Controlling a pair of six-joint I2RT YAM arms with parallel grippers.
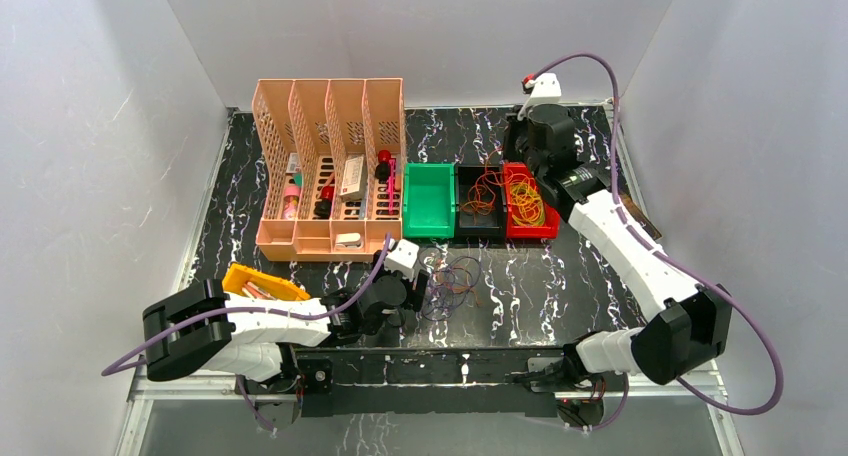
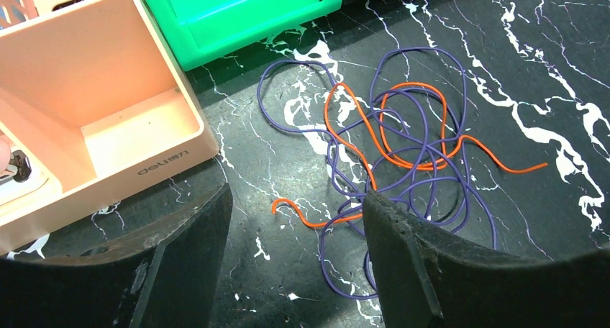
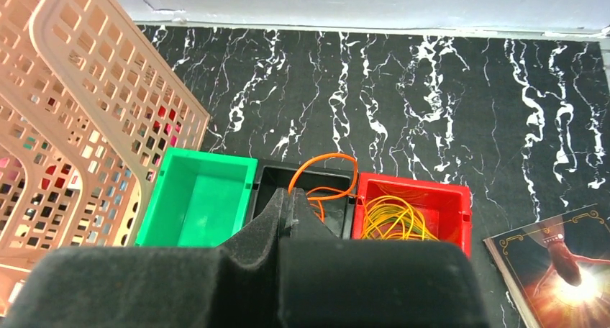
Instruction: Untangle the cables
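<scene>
One green bin (image 1: 429, 201), one black bin (image 1: 480, 233), one red bin (image 1: 532, 232), three in all; one peach file rack (image 1: 330, 239), four slots; one yellow tray (image 1: 262, 281); one cable tangle (image 1: 455, 284).

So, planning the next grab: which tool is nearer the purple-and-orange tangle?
Left. The left tool is open beside the tangle; the right tool, shut, is back by the black bin.

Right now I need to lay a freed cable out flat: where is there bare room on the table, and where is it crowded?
Bare table lies between the cable tangle, the red bin and the right arm, and along the back wall behind the bins. Crowded: around the tangle by the left end effector, the organizer and the yellow tray.
</scene>
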